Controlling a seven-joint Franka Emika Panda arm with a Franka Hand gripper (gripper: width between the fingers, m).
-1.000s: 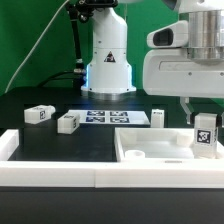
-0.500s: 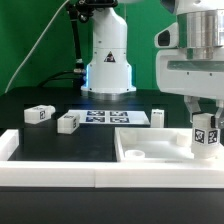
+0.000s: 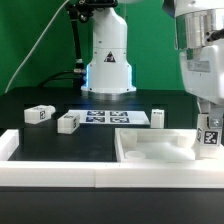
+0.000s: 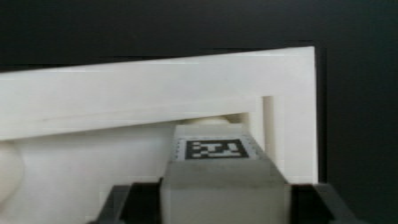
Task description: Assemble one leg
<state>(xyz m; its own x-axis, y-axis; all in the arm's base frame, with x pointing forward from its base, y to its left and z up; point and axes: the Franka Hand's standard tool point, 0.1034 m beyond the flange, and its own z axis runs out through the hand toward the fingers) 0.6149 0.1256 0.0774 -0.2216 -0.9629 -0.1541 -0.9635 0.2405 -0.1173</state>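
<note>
The gripper (image 3: pixel 209 128) is closed on a leg (image 3: pixel 209 138) (the one with the square tag) and holds it upright at the exterior view's right, over the corner of the big white tray piece (image 3: pixel 150 152). It looks like the leg touches the tray, but it is hard to tell. Three more legs (image 3: pixel 67 122) lie on the black table (image 3: pixel 20 105), near the marker board (image 3: pixel 112 118).
</note>
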